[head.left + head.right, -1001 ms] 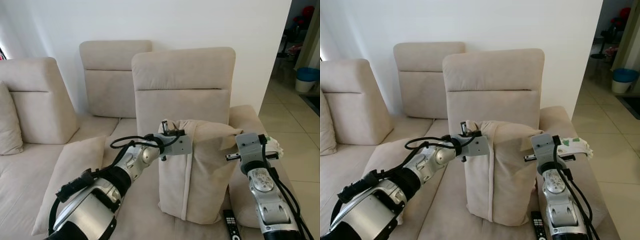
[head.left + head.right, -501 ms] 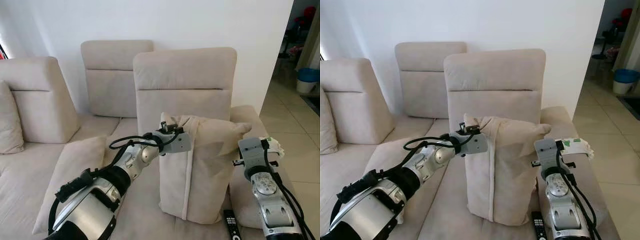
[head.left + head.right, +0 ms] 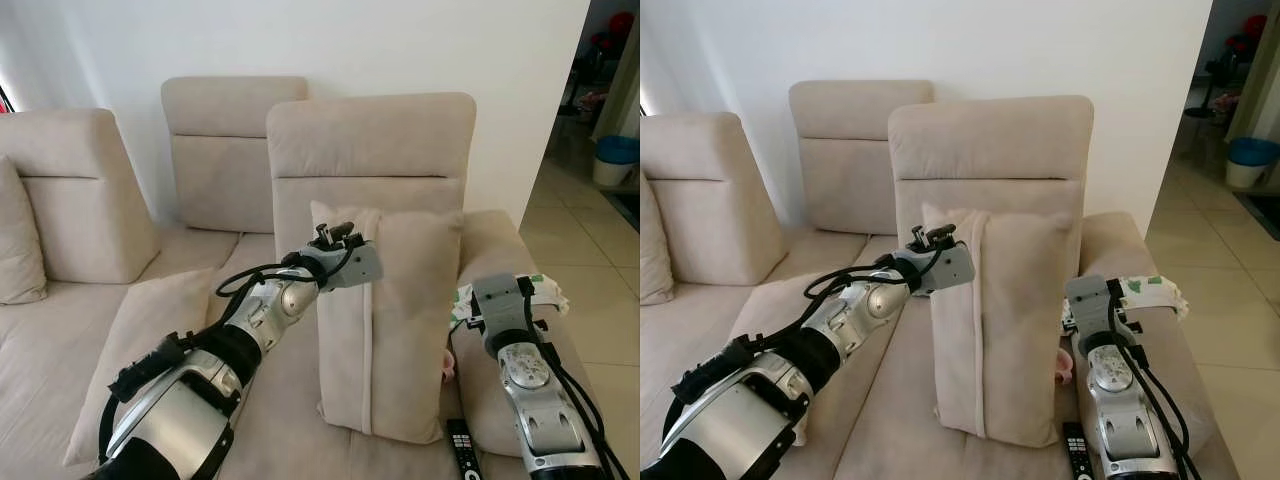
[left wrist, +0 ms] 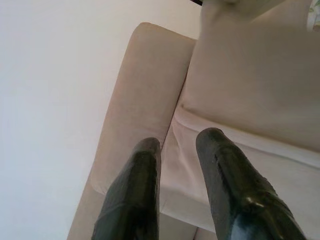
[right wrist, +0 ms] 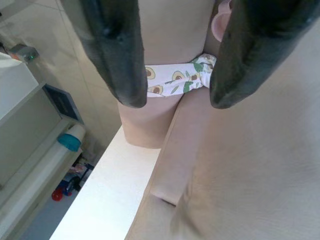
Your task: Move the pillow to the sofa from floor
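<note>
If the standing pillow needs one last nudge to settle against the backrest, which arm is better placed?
Probably the left. Its end effector sits at the top left corner of the pillow, fingers apart beside the fabric. The right end effector is lower, off the pillow's right edge, near the armrest.

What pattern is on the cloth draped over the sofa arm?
The cloth is white with green avocado prints, clearest in the right wrist view.

white wall (image 3: 400,40); tiled floor (image 3: 590,250); blue bin (image 3: 612,158)

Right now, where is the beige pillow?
In the eye views the beige fabric pillow stands upright on the sofa seat, leaning against the near backrest, between the left hand and the right arm.
</note>
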`<state>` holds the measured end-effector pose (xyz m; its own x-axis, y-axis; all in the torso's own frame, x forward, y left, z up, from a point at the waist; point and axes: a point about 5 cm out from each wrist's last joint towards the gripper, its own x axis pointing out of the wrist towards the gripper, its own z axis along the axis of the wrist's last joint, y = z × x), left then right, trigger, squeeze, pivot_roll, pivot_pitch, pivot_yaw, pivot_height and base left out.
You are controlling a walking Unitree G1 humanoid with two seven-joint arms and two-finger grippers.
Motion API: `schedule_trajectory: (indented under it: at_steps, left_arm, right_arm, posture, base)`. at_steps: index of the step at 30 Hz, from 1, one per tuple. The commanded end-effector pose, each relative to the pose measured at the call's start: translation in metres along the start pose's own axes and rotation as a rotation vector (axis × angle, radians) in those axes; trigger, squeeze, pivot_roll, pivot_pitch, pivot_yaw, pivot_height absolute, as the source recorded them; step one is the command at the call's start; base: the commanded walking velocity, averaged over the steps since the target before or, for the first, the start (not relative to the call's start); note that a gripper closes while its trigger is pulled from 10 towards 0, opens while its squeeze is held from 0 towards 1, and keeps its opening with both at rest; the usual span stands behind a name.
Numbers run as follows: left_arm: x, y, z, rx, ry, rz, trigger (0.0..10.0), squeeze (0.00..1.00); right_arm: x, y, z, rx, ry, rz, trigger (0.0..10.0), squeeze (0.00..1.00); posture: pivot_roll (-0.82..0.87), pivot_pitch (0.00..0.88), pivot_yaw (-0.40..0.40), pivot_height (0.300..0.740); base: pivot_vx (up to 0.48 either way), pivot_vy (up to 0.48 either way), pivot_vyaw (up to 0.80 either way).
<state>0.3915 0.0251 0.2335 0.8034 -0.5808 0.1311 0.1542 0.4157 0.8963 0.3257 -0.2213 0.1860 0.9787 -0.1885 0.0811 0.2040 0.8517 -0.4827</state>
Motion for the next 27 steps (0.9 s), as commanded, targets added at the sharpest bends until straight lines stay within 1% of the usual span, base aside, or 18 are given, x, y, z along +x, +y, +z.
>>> schedule_trajectory:
  at_steps: [1, 3, 5, 6, 7, 9, 10, 13, 14, 16, 17, 18, 20, 21, 22, 23, 24, 27]
  left_arm:
    - [-0.003, -0.001, -0.006, -0.026, 0.015, -0.006, 10.0, 0.0]
    - [-0.007, -0.011, -0.011, -0.073, 0.029, -0.035, 10.0, 0.0]
    - [-0.007, -0.011, -0.011, -0.073, 0.029, -0.035, 10.0, 0.0]
    - [-0.01, -0.016, -0.013, -0.121, 0.036, -0.037, 10.0, 0.0]
    - [-0.01, -0.016, -0.013, -0.121, 0.036, -0.037, 10.0, 0.0]
    - [-0.013, -0.021, -0.015, -0.193, 0.048, -0.02, 10.0, 0.0]
    - [-0.013, -0.021, -0.015, -0.193, 0.048, -0.02, 10.0, 0.0]
    - [-0.016, -0.024, -0.018, -0.29, 0.066, 0.011, 10.0, 0.0]
    - [-0.016, -0.024, -0.018, -0.29, 0.066, 0.011, 10.0, 0.0]
    - [-0.019, -0.026, -0.019, -0.371, 0.071, 0.027, 10.0, 0.0]
    - [-0.019, -0.026, -0.019, -0.371, 0.071, 0.027, 10.0, 0.0]
    - [-0.022, -0.031, -0.02, -0.45, 0.073, 0.035, 10.0, 0.0]
    - [-0.022, -0.031, -0.02, -0.45, 0.073, 0.035, 10.0, 0.0]
    - [-0.024, -0.034, -0.02, -0.485, 0.073, 0.039, 10.0, 0.0]
    - [-0.024, -0.034, -0.02, -0.485, 0.073, 0.039, 10.0, 0.0]
    - [-0.026, -0.037, -0.021, -0.529, 0.077, 0.044, 10.0, 0.0]
    - [-0.026, -0.037, -0.021, -0.529, 0.077, 0.044, 10.0, 0.0]
    - [-0.033, -0.047, -0.025, -0.619, 0.117, 0.061, 10.0, 0.0]
  right_arm:
    - [-0.001, 0.003, 0.005, 0.007, -0.022, 0.005, 10.0, 0.0]
    - [-0.002, 0.005, 0.005, 0.007, -0.026, 0.014, 10.0, 0.0]
    - [-0.002, 0.005, 0.005, 0.007, -0.026, 0.014, 10.0, 0.0]
    - [-0.003, 0.007, 0.005, 0.01, -0.03, 0.021, 10.0, 0.0]
    - [-0.003, 0.007, 0.005, 0.01, -0.03, 0.021, 10.0, 0.0]
    - [-0.006, 0.011, 0.004, 0.023, -0.032, 0.034, 10.0, 0.0]
    - [-0.006, 0.011, 0.004, 0.023, -0.032, 0.034, 10.0, 0.0]
    - [-0.01, 0.017, 0.005, 0.04, -0.044, 0.053, 10.0, 0.0]
    - [-0.01, 0.017, 0.005, 0.04, -0.044, 0.053, 10.0, 0.0]
    - [-0.013, 0.022, 0.007, 0.053, -0.056, 0.063, 10.0, 0.0]
    - [-0.013, 0.022, 0.007, 0.053, -0.056, 0.063, 10.0, 0.0]
    - [-0.017, 0.026, 0.009, 0.076, -0.073, 0.064, 10.0, 0.0]
    - [-0.017, 0.026, 0.009, 0.076, -0.073, 0.064, 10.0, 0.0]
    - [-0.02, 0.028, 0.009, 0.089, -0.084, 0.061, 10.0, 0.0]
    - [-0.02, 0.028, 0.009, 0.089, -0.084, 0.061, 10.0, 0.0]
    - [-0.024, 0.03, 0.009, 0.101, -0.096, 0.049, 10.0, 0.0]
    - [-0.024, 0.03, 0.009, 0.101, -0.096, 0.049, 10.0, 0.0]
    - [-0.035, 0.038, 0.01, 0.151, -0.137, 0.041, 10.0, 0.0]
  posture:
    - [0.06, 0.092, 0.09, 0.74]
    - [0.06, 0.092, 0.09, 0.74]
    - [0.06, 0.092, 0.09, 0.74]
    - [0.06, 0.093, 0.09, 0.74]
    - [0.06, 0.093, 0.09, 0.74]
    - [0.06, 0.09, 0.084, 0.74]
    - [0.06, 0.09, 0.084, 0.74]
    - [0.06, 0.088, 0.081, 0.74]
    - [0.06, 0.088, 0.081, 0.74]
    - [0.06, 0.087, 0.082, 0.74]
    - [0.06, 0.087, 0.082, 0.74]
    - [0.07, 0.086, 0.081, 0.74]
    - [0.07, 0.086, 0.081, 0.74]
    - [0.07, 0.085, 0.079, 0.74]
    - [0.07, 0.085, 0.079, 0.74]
    - [0.07, 0.084, 0.079, 0.74]
    - [0.07, 0.084, 0.079, 0.74]
    - [0.07, 0.079, 0.08, 0.74]
  base:
    - [0.0, 0.0, 0.0]
    - [0.0, 0.0, 0.0]
    - [0.0, 0.0, 0.0]
    - [0.0, 0.0, 0.0]
    - [0.0, 0.0, 0.0]
    - [0.0, 0.0, 0.0]
    - [0.0, 0.0, 0.0]
    - [0.0, 0.0, 0.0]
    - [0.0, 0.0, 0.0]
    - [0.0, 0.0, 0.0]
    - [0.0, 0.0, 0.0]
    - [0.0, 0.0, 0.0]
    - [0.0, 0.0, 0.0]
    - [0.0, 0.0, 0.0]
    - [0.0, 0.0, 0.0]
    - [0.0, 0.0, 0.0]
    - [0.0, 0.0, 0.0]
    - [0.0, 0.0, 0.0]
